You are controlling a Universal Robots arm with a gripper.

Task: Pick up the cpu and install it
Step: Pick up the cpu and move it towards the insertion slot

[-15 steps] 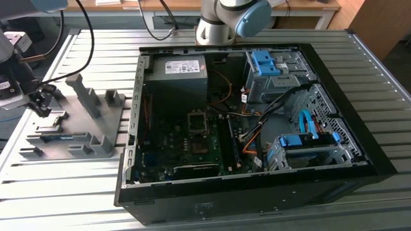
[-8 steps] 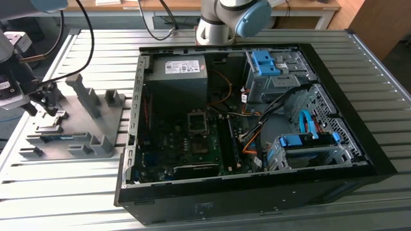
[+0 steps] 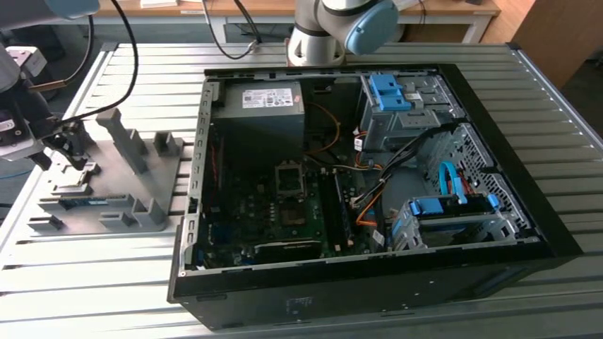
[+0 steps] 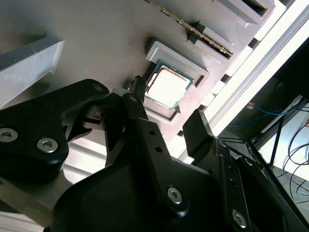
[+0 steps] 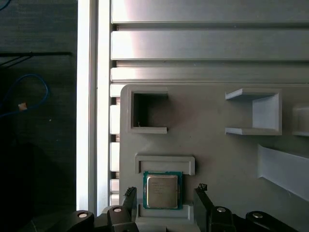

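At the exterior view's left, the gripper (image 3: 66,152) is hanging low over the grey parts tray (image 3: 174,191). In the first wrist view the cpu (image 5: 162,190) is lying flat in a square recess near that tray's edge. The fingers (image 5: 129,198) are standing spread, one on each side of the chip, clamping nothing. Right of the tray, the open PC case (image 3: 377,300) is lying on its side.

A robotics lab: a slotted aluminium bench (image 3: 169,85) carries an opened PC case (image 3: 377,282) and, beneath the gripper (image 5: 165,192), a grey parts fixture (image 3: 141,191); wooden desks (image 3: 452,10) stand well beyond it.
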